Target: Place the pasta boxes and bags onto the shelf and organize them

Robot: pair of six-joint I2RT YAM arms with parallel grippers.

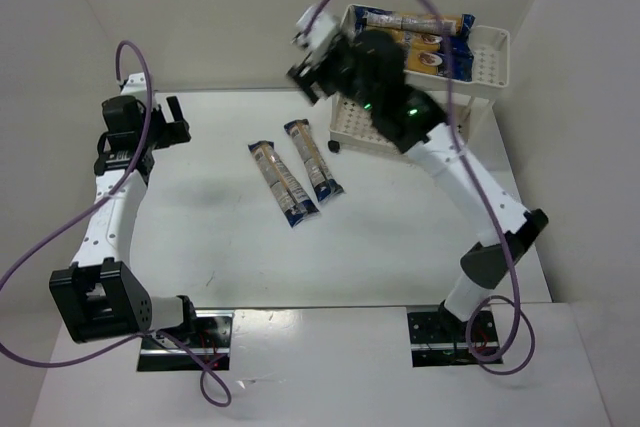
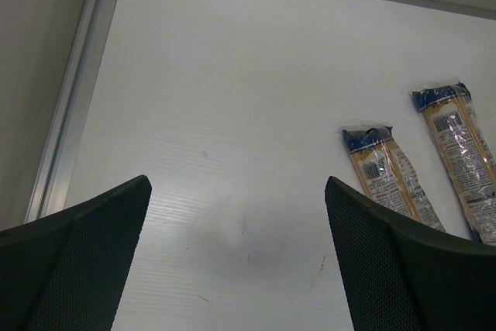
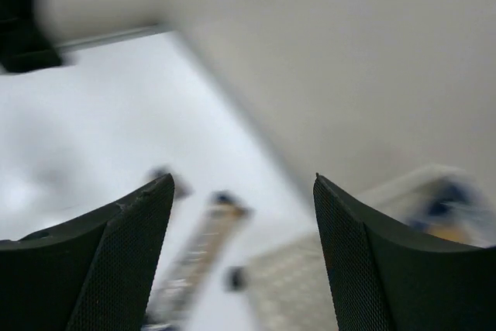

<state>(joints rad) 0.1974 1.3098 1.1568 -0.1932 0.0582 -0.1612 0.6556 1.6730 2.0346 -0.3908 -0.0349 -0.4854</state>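
Note:
Two pasta bags lie side by side on the table, the left bag (image 1: 282, 182) and the right bag (image 1: 312, 159); both show in the left wrist view (image 2: 391, 180) (image 2: 463, 156). The cream shelf (image 1: 492, 59) stands at the back right. One bag (image 1: 415, 22) lies along its top tier's back rim, and more bags (image 1: 440, 55) lie beside it, partly hidden by my right arm. My right gripper (image 1: 308, 75) is open and empty, raised just left of the shelf; its view (image 3: 242, 180) is blurred. My left gripper (image 1: 178, 119) (image 2: 236, 184) is open and empty over bare table at the far left.
White walls close the table on the left, back and right. A metal rail (image 2: 74, 106) runs along the left edge. The shelf's lower tray (image 3: 310, 288) and a black wheel (image 1: 333, 146) sit just right of the loose bags.

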